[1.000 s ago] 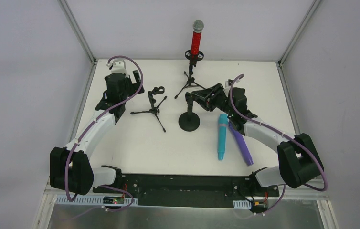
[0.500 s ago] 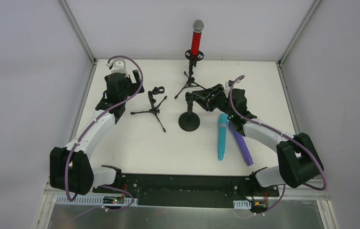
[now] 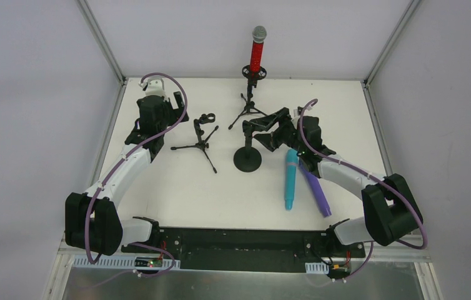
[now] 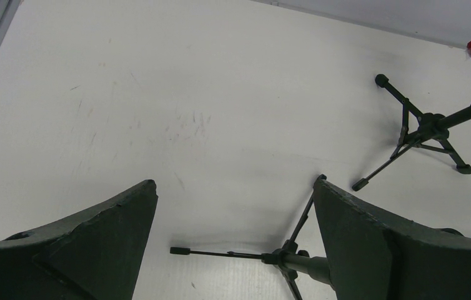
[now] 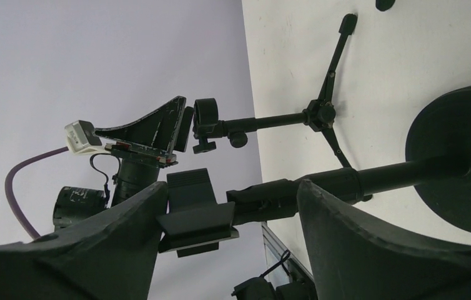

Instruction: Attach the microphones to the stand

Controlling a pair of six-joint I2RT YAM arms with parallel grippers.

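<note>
Bright even light, soft shadows (wrist views warped), sharp

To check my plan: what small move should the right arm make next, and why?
Probably draw the right gripper back from the round-base stand, toward the cyan microphone. Its jaws stand open around the stand's clip, holding nothing; the microphone lies flat close by, not yet mounted.

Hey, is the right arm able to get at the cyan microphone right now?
Probably yes: the cyan microphone lies uncovered close beside the right arm; its open fingers, now at the round-base stand, would just need to pull back.
</note>
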